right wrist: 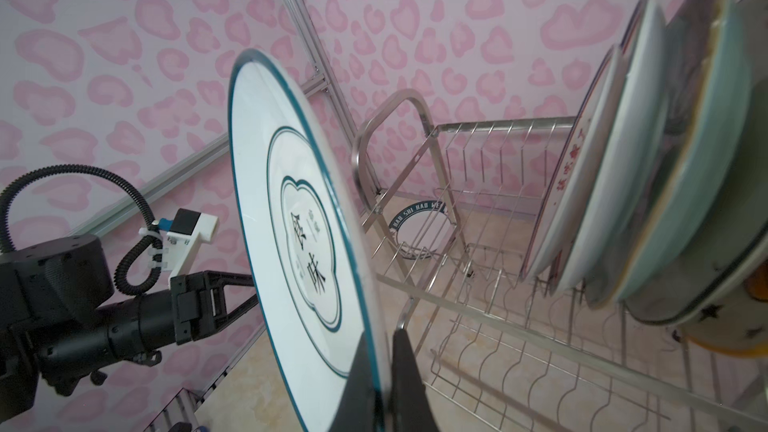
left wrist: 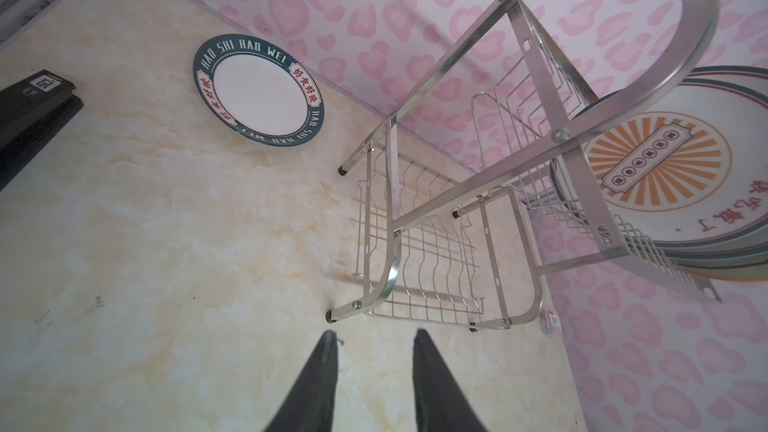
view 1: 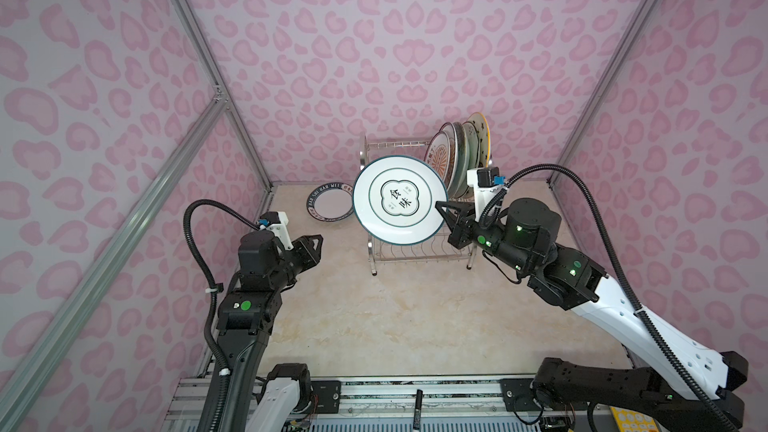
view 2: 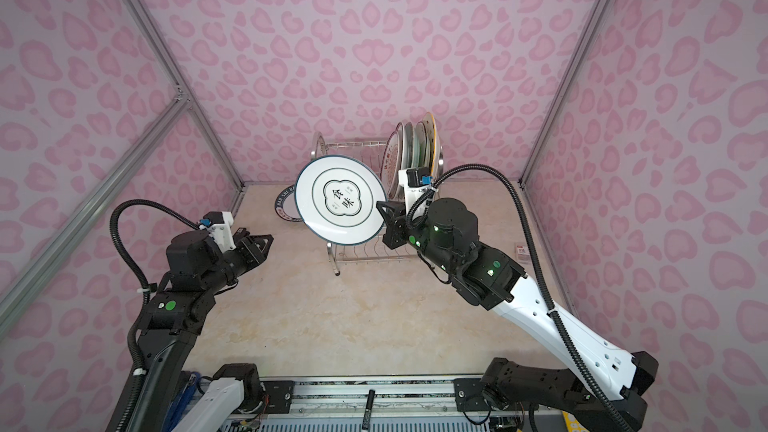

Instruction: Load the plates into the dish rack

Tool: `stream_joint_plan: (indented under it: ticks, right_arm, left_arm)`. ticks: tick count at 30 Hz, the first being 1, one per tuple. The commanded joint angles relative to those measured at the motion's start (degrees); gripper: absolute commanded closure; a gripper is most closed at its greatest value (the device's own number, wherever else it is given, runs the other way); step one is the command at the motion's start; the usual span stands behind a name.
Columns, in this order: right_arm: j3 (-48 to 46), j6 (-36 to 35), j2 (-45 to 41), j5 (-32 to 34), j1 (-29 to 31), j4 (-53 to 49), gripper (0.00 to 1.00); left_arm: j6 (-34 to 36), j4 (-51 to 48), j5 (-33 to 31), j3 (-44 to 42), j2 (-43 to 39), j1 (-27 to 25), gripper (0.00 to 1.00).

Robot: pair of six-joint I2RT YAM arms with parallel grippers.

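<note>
My right gripper (view 1: pixel 442 207) (view 2: pixel 382 207) (right wrist: pixel 380 334) is shut on the rim of a white plate with a dark ring (view 1: pixel 399 201) (view 2: pixel 340 199) (right wrist: pixel 291 222). It holds the plate nearly upright in the air, in front of the dish rack's (view 1: pixel 395 144) (view 2: pixel 353 144) (left wrist: pixel 457 184) (right wrist: pixel 478 147) left half. Several plates (view 1: pixel 457 151) (view 2: pixel 411 147) (right wrist: pixel 623 160) stand in the upper tier's right end, the sunburst plate (left wrist: pixel 656 164) nearest. A navy-lettered plate (view 1: pixel 330 206) (left wrist: pixel 257 91) lies flat on the table left of the rack. My left gripper (view 1: pixel 318 243) (view 2: pixel 268 241) (left wrist: pixel 374 336) hovers open and empty over the table, near the rack's front left foot.
Pink patterned walls close in behind the rack and on both sides. A black marker (view 1: pixel 417 407) (view 2: pixel 369 407) lies on the front rail. A small red-and-white tag (view 2: pixel 521 252) (left wrist: pixel 550 322) lies on the table to the right of the rack.
</note>
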Motion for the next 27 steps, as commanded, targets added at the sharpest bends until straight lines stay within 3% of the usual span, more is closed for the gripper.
stream_joint_plan:
  ticks: [1, 13, 18, 23, 27]
  right_arm:
    - [1.8, -4.4, 1.2, 4.2, -1.2, 5.5, 1.0]
    - [15.8, -13.9, 12.8, 22.1, -1.9, 14.2, 1.0]
    - [21.1, -19.2, 18.9, 32.5, 0.1, 17.8, 1.0]
    - [26.1, -30.6, 26.3, 46.7, 5.4, 26.7, 1.0]
    - [31.8, -45.1, 35.0, 57.7, 9.4, 38.7, 1.0]
  left_arm:
    - [-0.3, 4.4, 0.5, -0.4, 0.2, -1.3, 0.67]
    - [-1.6, 7.7, -0.3, -2.8, 1.2, -5.3, 0.67]
    - [-2.6, 9.1, 0.0, -4.4, 0.9, -6.3, 0.67]
    - [-3.5, 10.5, 0.3, -5.9, 1.3, -7.7, 0.67]
    - [-3.7, 10.8, 0.7, -6.4, 1.3, -8.1, 0.67]
